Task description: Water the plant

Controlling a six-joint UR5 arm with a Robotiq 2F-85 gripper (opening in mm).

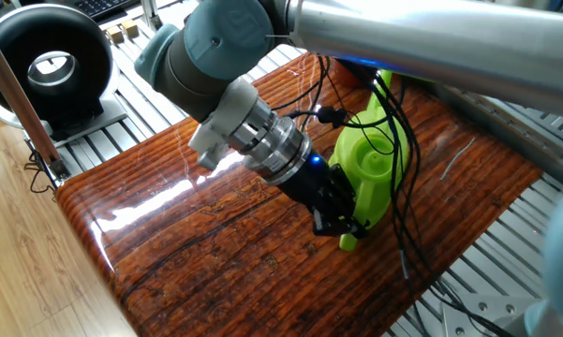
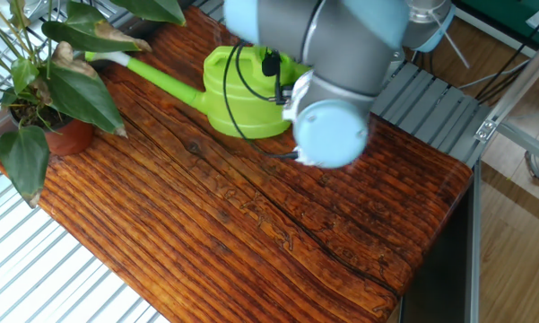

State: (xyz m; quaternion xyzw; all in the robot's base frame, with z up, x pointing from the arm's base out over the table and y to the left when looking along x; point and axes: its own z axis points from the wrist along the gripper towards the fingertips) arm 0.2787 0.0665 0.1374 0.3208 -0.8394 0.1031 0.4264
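The plant has broad dark green leaves and stands in a reddish-brown pot at the table's far left corner in the other fixed view. It is mostly out of view in the one fixed view. A lime-green watering can stands near it, and its long spout points at the leaves. My gripper is shut on the handle of the can, at its lower end. In the other fixed view the arm's joint hides the gripper.
A black round fan sits on the slatted metal frame left of the wooden table. Black cables hang over the can. The arm's big tube crosses the top of the one fixed view.
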